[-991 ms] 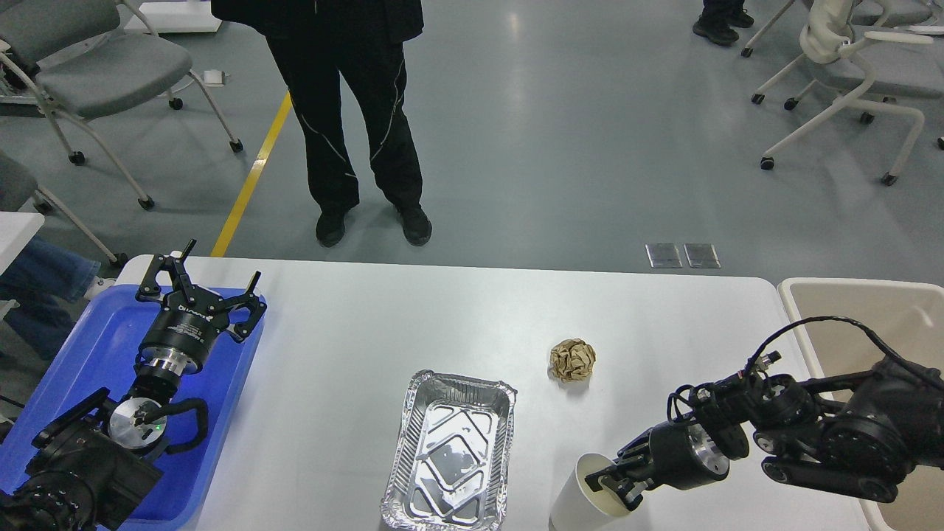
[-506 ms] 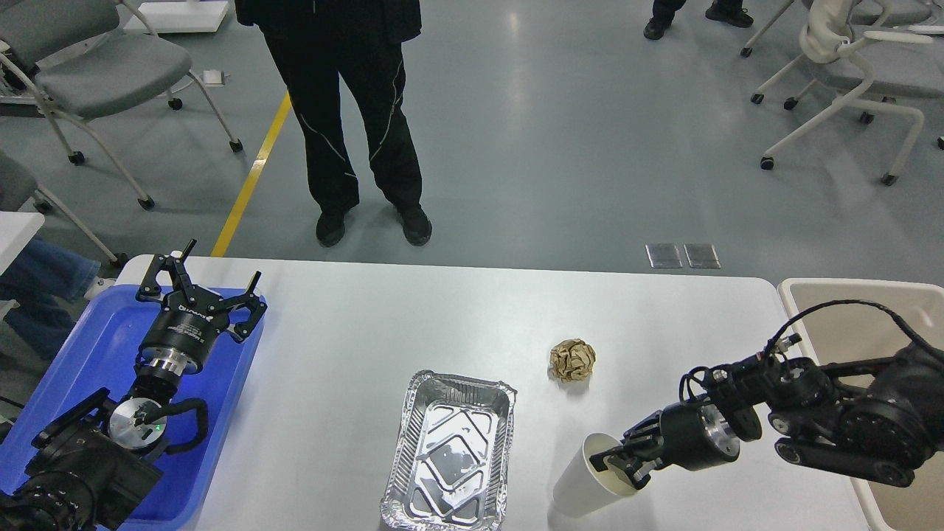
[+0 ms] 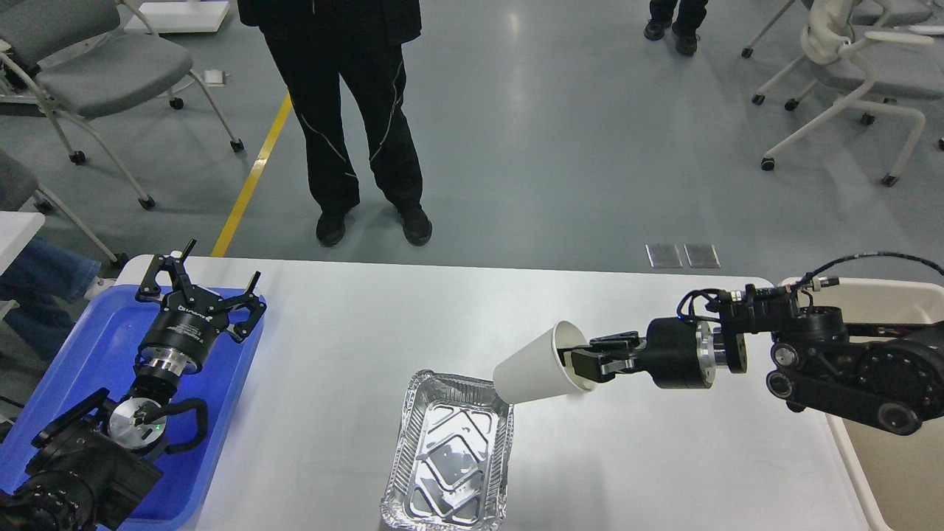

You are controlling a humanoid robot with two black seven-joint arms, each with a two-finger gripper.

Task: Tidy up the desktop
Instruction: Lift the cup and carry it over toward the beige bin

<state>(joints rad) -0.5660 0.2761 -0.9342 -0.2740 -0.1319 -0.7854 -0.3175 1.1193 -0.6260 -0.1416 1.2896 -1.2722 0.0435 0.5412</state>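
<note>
My right gripper [image 3: 579, 363] is clamping the rim of a white paper cup [image 3: 532, 365], holding it tilted on its side above the desktop [image 3: 354, 346], over the far end of the foil tray [image 3: 448, 457]. The cup is hiding whatever lies behind it. My left gripper [image 3: 198, 279] is hovering with fingers spread over the blue tray [image 3: 88, 346]. The beige tub [image 3: 885, 457] is running off the frame's right edge.

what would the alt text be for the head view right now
The right gripper holds a white paper cup by its rim, tipped sideways in the air above a foil tray's far end on the white desktop. The left gripper hangs open over a blue tray.
</note>
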